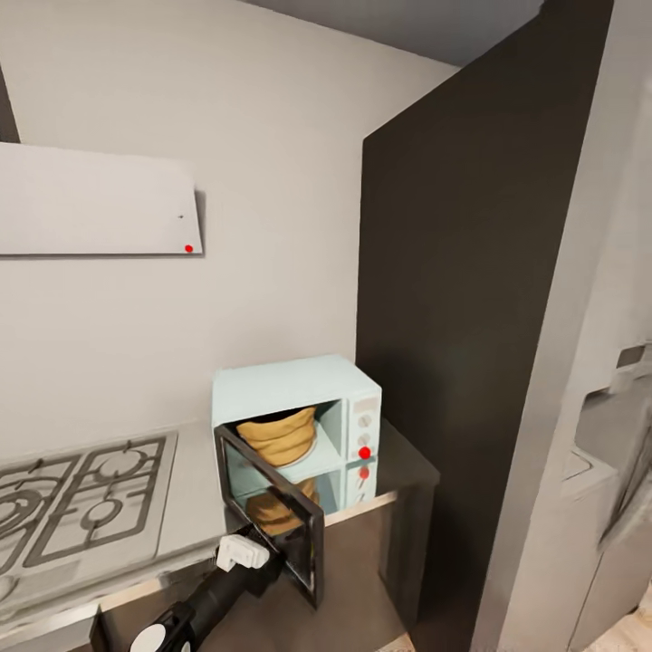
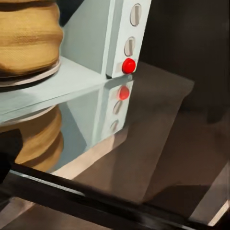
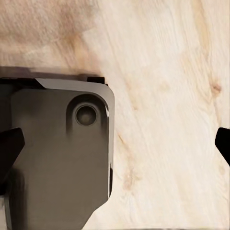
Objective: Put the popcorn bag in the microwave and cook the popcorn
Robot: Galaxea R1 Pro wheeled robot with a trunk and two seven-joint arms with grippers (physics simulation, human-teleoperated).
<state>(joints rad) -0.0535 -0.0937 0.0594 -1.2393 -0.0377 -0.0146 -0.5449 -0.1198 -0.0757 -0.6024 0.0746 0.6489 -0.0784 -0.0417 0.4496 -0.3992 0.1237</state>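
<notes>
One bag (image 1: 278,435) sat inside the microwave (image 1: 299,385) on its round plate (image 2: 45,74), upright and slumped, its image mirrored in the glass of the open door. The microwave's door (image 1: 272,507) stood swung open toward the robot, and a red light (image 1: 365,452) glowed on the knob panel. The left arm (image 1: 213,593) reached to the door's lower edge; whether its claw was spread or pinching could not be told. A gas hob (image 1: 81,498) lay well left of the microwave, with a white hood (image 1: 95,199) above and a tall dark-sided fridge (image 1: 453,317) just right. The right gripper (image 3: 115,143) hung over a wood floor (image 3: 163,72), its fingertips (image 3: 10,146) spread wide, beside a dark base corner (image 3: 62,153).
</notes>
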